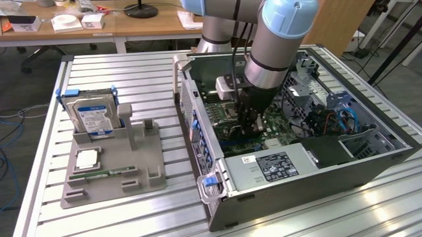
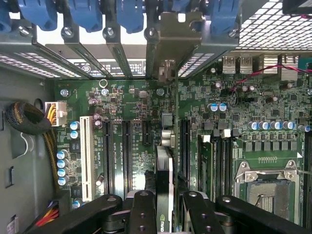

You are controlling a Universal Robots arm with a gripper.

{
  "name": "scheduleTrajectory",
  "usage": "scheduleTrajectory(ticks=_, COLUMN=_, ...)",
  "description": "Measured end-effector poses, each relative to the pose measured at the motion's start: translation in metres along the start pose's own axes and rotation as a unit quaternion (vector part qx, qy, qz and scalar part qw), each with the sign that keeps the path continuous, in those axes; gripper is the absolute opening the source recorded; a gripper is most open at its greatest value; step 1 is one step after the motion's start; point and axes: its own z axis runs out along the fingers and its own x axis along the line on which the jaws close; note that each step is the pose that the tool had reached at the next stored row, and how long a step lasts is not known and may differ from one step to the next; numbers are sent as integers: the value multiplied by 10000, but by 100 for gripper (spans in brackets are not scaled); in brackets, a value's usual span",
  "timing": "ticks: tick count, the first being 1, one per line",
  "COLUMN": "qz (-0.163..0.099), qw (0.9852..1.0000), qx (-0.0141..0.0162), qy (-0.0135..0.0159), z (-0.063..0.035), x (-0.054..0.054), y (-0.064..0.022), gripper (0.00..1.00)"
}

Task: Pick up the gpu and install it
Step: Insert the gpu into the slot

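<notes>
1. The gpu point(image 2: 164, 187) stands on edge between the gripper point(image 2: 165, 214) fingers, which are clamped on it. It hangs inside the open computer case point(image 1: 316, 168), just over the motherboard point(image 2: 131, 97), its silver bracket point(image 2: 178, 36) up among the rear slot covers.
2. Judged risk: if the card's lower edge sits off the line of the expansion slot point(image 2: 184, 141), pressing down would jam it on the slot's plastic wall or bend the board.
3. The bracket could catch on a neighbouring slot cover point(image 2: 117, 53), tilting the card in the grip.
4. Room is tight: memory sticks point(image 2: 214, 156) lie close on one side, other slots on the other.
5. In the exterior view, the case walls ring the arm point(image 1: 274, 54); straight up is the free way out.
6. The hard drive point(image 1: 96, 116) on its grey holder point(image 1: 112, 173) stands well apart.
</notes>
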Motion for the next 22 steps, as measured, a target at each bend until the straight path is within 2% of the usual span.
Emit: scheduleTrajectory(ticks=22, qz=0, qw=10000, qx=-1, qy=-3, z=10, x=0, y=2, gripper=26)
